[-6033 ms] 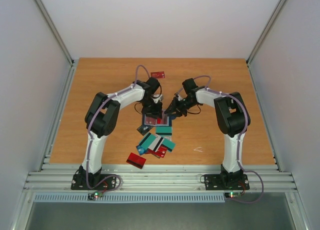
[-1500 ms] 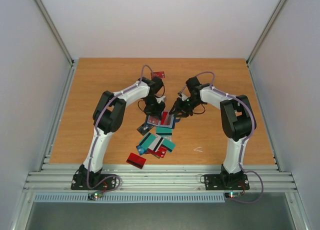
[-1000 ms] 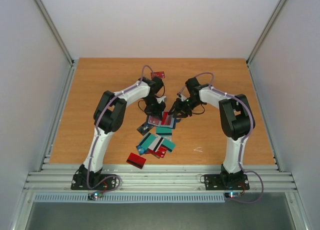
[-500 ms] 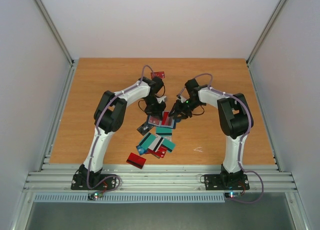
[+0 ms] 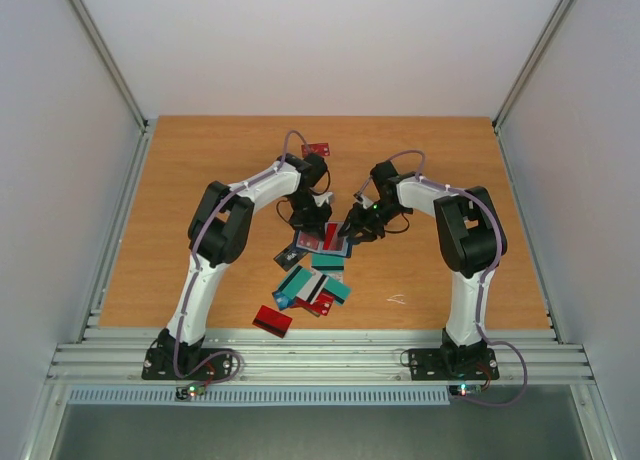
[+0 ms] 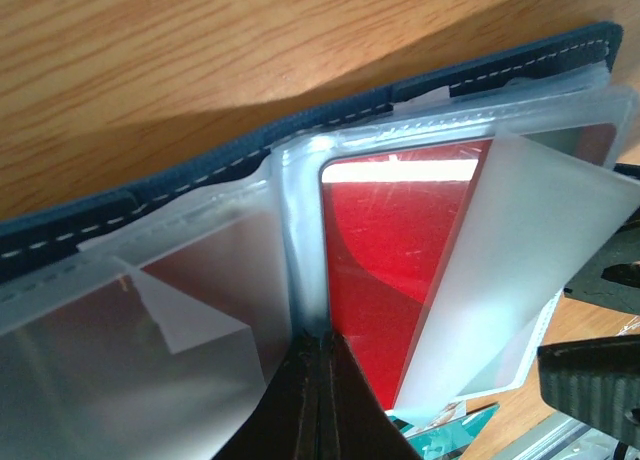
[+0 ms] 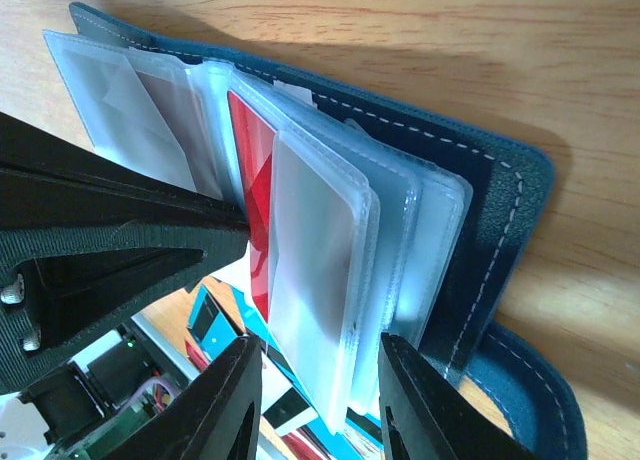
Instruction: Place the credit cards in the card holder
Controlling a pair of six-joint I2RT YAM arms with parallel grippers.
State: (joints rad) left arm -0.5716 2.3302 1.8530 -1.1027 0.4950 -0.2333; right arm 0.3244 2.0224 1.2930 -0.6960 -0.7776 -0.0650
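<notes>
The card holder (image 5: 327,240) is kept spread open mid-table, one red card (image 6: 385,250) already sleeved. Its spine is pinned by the clenched left gripper (image 6: 318,355), and the right gripper (image 7: 320,390) is part open at its sleeves. Nothing has shifted this past second, so the next insertion seems stalled; loose credit cards (image 5: 312,285) are left nearby.

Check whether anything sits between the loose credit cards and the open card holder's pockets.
Yes: the left gripper pins the card holder's spine, and the right gripper is part open at its clear sleeves, crowding the pockets beside the red card.
</notes>
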